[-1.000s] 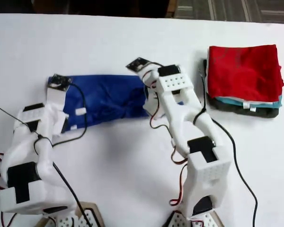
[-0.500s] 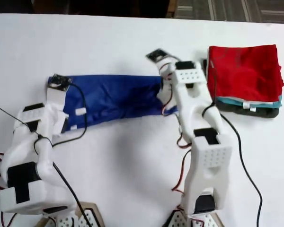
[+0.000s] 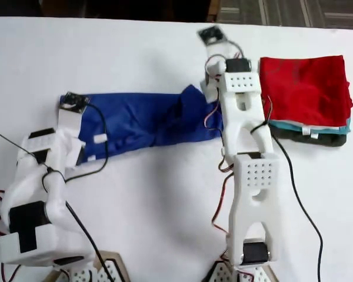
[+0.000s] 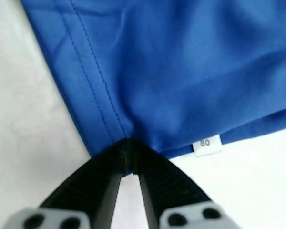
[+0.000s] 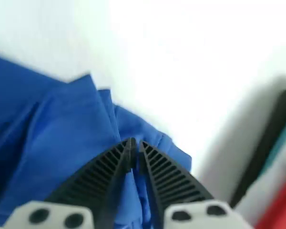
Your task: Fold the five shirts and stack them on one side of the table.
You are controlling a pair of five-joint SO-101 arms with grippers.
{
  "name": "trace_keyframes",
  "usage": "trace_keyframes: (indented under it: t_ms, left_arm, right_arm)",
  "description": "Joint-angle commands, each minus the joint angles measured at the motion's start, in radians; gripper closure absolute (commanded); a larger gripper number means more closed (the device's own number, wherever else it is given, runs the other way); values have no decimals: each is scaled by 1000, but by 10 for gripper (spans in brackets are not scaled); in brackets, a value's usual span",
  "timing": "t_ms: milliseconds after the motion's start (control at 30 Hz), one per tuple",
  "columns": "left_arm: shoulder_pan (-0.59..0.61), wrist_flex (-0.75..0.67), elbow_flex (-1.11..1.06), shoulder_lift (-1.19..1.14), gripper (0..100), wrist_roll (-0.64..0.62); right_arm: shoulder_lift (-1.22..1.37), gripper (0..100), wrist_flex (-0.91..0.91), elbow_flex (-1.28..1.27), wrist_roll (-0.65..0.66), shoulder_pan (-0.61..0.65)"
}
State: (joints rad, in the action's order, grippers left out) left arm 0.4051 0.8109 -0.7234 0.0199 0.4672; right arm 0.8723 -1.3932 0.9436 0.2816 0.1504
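**Blue fabric shirt [image 3: 135, 123] was held at both ends across the white desk [image 3: 135, 53].**
The left jaws were shut tight on the hem beside the small white tag [image 4: 204, 143], probably to anchor that end. The right jaws were shut on a bunched fold at the opposite end, near the stack of folded shirts with the red one on top [image 3: 303, 88], likely to stretch the cloth flat for folding.

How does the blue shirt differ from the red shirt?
The blue shirt lies stretched long; the red shirt is folded square. The left gripper and right gripper pinch the blue shirt's ends; no gripper holds the red shirt. The blue shirt rests on the table, the red shirt tops a stack.
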Motion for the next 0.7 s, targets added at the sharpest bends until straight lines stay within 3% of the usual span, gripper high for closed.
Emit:
trace_keyframes:
  t_ms: [0, 267, 667]
  left_arm:
    - [-3, -18, -4, 18, 974, 0]
    - [-3, -18, -4, 18, 974, 0]
    - [-3, -18, -4, 18, 974, 0]
  right_arm:
    - [-8, 981, -119, 118, -29, 1]
    - [1, 981, -371, 160, 173, 113]
    - [65, 981, -262, 44, 206, 302]
